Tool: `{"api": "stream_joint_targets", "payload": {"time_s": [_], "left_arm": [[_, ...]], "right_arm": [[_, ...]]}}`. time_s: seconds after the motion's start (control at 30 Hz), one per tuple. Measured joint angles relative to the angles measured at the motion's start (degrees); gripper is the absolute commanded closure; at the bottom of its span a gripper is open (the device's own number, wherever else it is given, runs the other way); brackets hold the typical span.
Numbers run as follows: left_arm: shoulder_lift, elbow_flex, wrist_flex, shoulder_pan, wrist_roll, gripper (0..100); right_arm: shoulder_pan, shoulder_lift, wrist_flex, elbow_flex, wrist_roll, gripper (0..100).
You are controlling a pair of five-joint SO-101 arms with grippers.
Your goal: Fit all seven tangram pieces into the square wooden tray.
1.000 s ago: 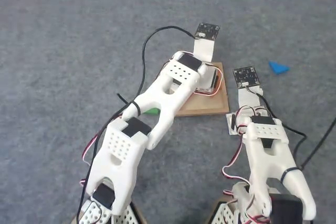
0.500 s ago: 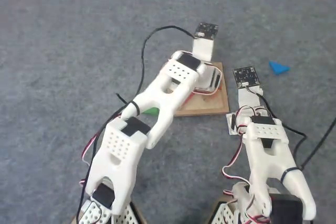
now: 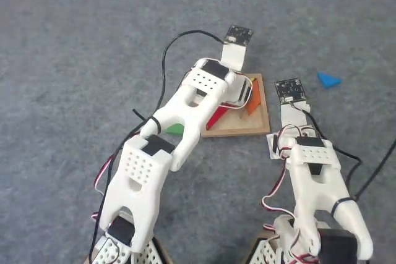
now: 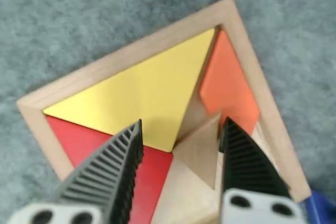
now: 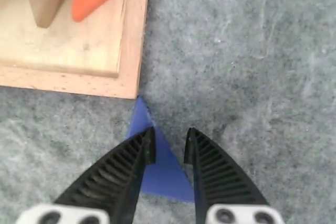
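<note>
From above, the tray [image 3: 244, 129] sits under the left arm. A green piece [image 3: 175, 130] lies beside it and a blue piece [image 3: 328, 79] lies well apart.

In the left wrist view, the left gripper [image 4: 182, 127] gapes wide and empty over the seated yellow [image 4: 142, 95], red [image 4: 73, 137] and orange [image 4: 228, 85].

In the right wrist view, the right gripper [image 5: 169, 132] is barely parted and holds nothing, over a second blue piece [image 5: 165, 174] at the tray's corner.

About half done, I'd say.

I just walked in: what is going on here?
Two robot arms are filling a square wooden tray with tangram pieces. The left hand hangs open over it; a yellow triangle, a red triangle and an orange piece lie inside. The right hand is open above a blue triangle by the tray's corner.
</note>
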Motion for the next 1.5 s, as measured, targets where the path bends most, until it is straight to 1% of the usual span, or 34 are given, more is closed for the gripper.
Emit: {"api": "stream_joint_targets", "payload": {"time_s": [0.17,0.47,0.6,0.73,0.83,0.9,1.07,1.17,1.23,1.3,1.4,1.5], "left_arm": [[0.0,-1.8,0.0,-0.3,-0.3,82],[0.0,-1.8,0.4,-1.5,-8.3,82],[-1.1,-2.9,3.6,-0.3,-10.9,82],[-8.2,-1.9,7.3,0.9,-11.6,82],[-16.4,3.4,7.5,-1.1,-11.8,82],[-22.5,9.5,6.3,-3.6,-12.6,82],[-37.8,30.7,1.6,-9.6,-12.7,82],[-45.4,43.4,0.5,-12.4,-12.9,82],[-49.8,49.8,0.5,-14.9,-12.9,82],[-53.0,54.3,0.0,-17.4,-12.9,80],[-54.2,59.1,-2.2,-19.4,-12.7,75],[-53.4,61.0,-5.0,-21.1,-12.9,75]], "right_arm": [[0.0,0.0,0.0,0.0,0.0,88.3],[0.0,0.0,0.0,0.0,0.0,88.3],[0.0,0.0,0.0,0.0,0.0,88.3],[0.0,0.0,0.0,0.0,0.0,88.3],[0.0,0.0,0.0,0.0,0.0,88.3],[0.0,0.0,0.0,0.0,0.0,88.3],[0.0,0.0,0.0,0.0,0.0,88.3],[0.0,0.0,0.0,0.0,0.0,88.3],[0.0,0.0,0.0,0.0,0.0,88.3],[0.0,0.0,0.0,0.0,0.0,88.3],[0.0,0.0,0.0,0.0,0.0,88.3],[0.0,0.0,0.0,0.0,0.0,88.3]]}}
